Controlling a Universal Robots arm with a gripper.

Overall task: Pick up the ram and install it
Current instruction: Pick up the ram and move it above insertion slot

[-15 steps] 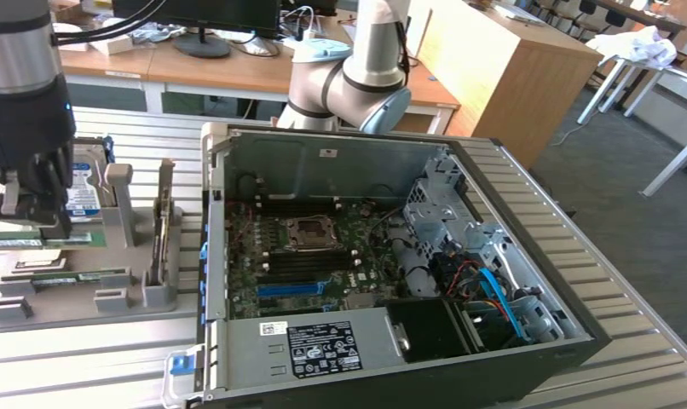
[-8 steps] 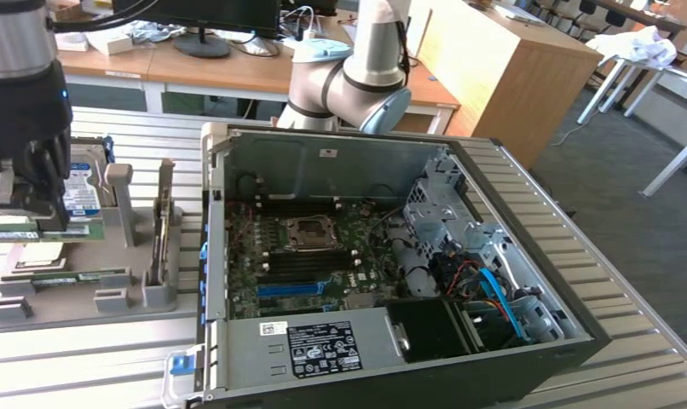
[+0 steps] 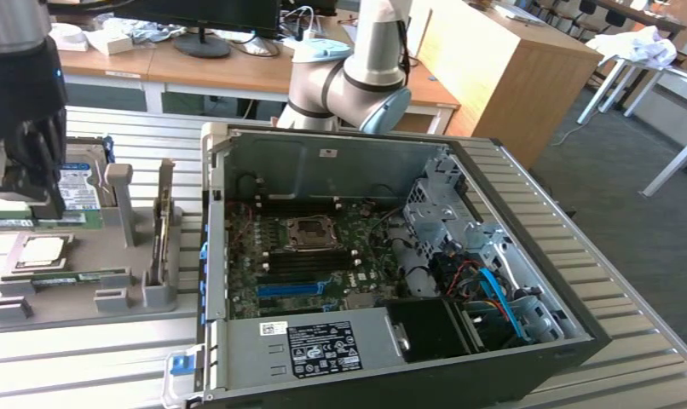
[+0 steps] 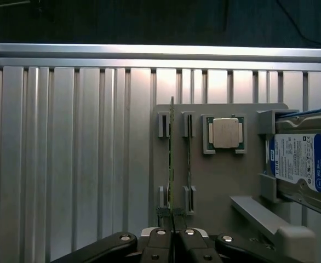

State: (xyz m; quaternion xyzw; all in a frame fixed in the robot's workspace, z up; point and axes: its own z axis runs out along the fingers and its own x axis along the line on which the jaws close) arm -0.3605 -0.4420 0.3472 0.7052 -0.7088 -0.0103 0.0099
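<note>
1. The pincer (image 4: 172, 233) is seen closest to the wrist camera, its two dark fingers brought together until almost no gap is left between them.
2. The ram (image 4: 172, 159) is clamped near its middle between those fingers. It is held on edge, so that just its thin upper edge is presented to the wrist camera.
3. The held ram is lined up over the outer slot of the grey holder (image 4: 221, 181). In the exterior view it is seen as a green strip just under the pincer and appears raised clear of the holder.
4. A second ram stick (image 4: 189, 159) is seated on edge in the neighbouring slot, just beside the held one and parallel to it.
5. A square silver CPU chip (image 4: 225, 133) is set in a recess of the holder, on the far side of the second stick from the held ram.
6. A hard drive (image 4: 304, 164) with a blue-and-white label is propped at the holder's end, beyond the chip.
7. The holder is carried by a ribbed aluminium bench (image 4: 67, 164).
8. On the same bench, to the exterior view's right of the holder, an open computer case (image 3: 320, 166) is laid on its side. Its motherboard (image 3: 360, 256) is exposed and lies well apart from the held ram.
9. The grey jointed body of the arm (image 3: 355, 77) is seen behind the case.
</note>
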